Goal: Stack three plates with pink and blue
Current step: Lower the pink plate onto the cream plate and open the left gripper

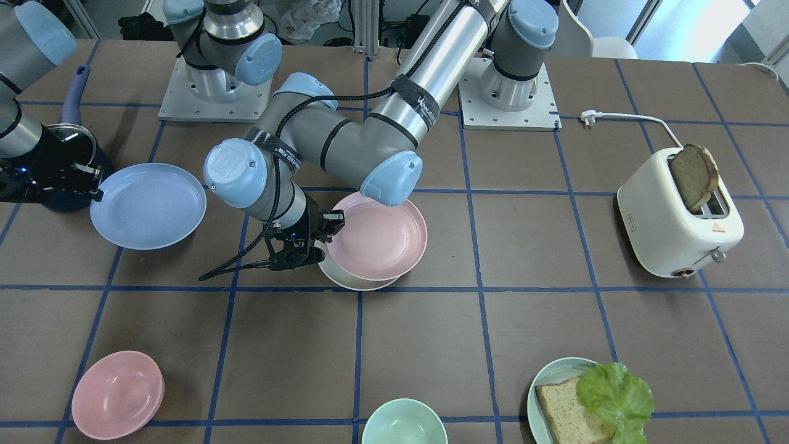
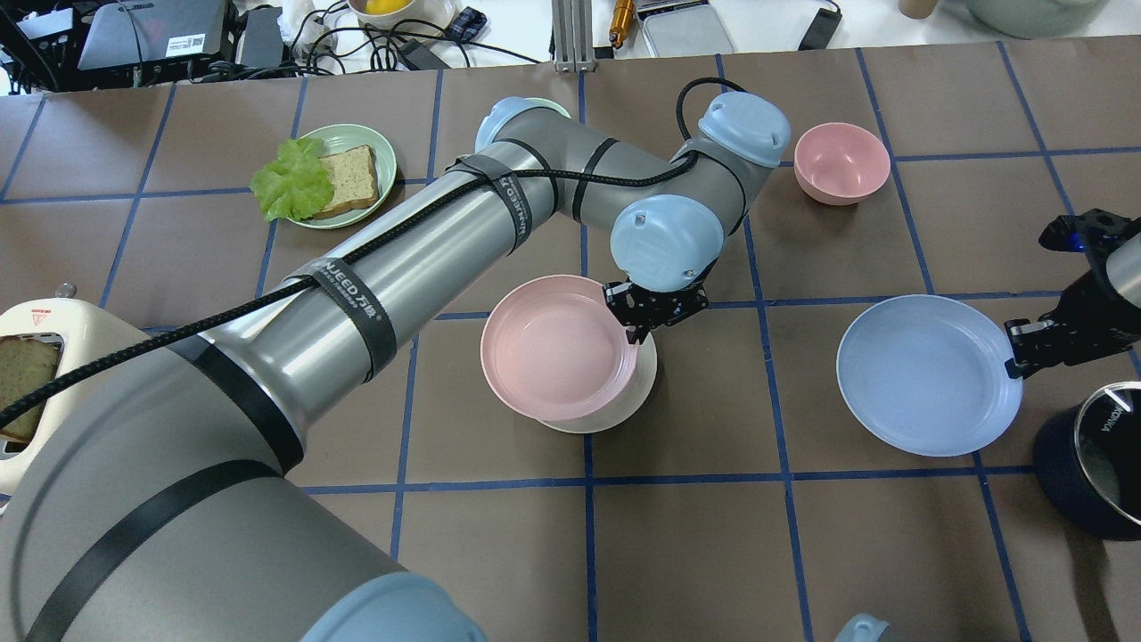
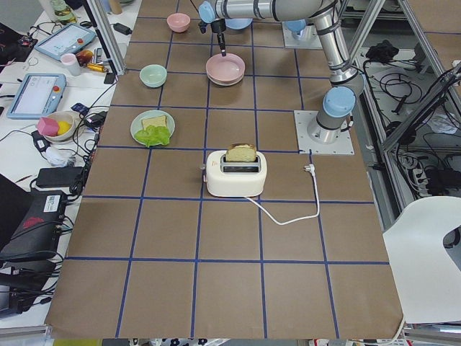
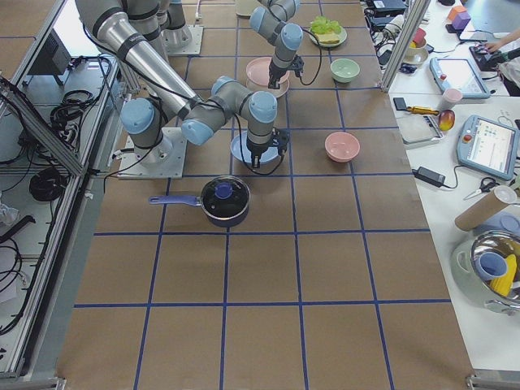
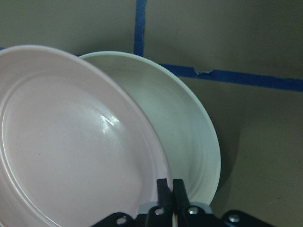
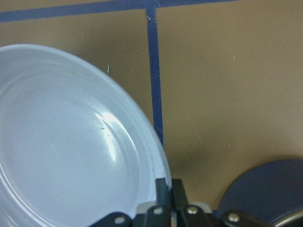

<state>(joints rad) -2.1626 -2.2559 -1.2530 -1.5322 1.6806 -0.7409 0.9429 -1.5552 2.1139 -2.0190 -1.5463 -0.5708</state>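
The pale pink plate (image 1: pixel 377 235) is held in the air just above the cream-white plate (image 1: pixel 354 282) at the table's middle. My left gripper (image 1: pixel 320 246) is shut on the pink plate's rim; the left wrist view shows the fingers (image 5: pixel 163 194) pinching the pink rim (image 5: pixel 71 142) over the cream plate (image 5: pixel 189 142). The light blue plate (image 2: pixel 927 374) sits to the right in the overhead view. My right gripper (image 2: pixel 1016 357) is shut on its rim, as the right wrist view (image 6: pixel 169 189) shows over the blue plate (image 6: pixel 61 142).
A dark blue saucepan (image 2: pixel 1087 464) stands just beside the right gripper. A pink bowl (image 2: pixel 841 162), a green bowl (image 1: pixel 404 422), a green plate (image 2: pixel 383 147) with bread and lettuce, and a toaster (image 1: pixel 678 222) stand around the table.
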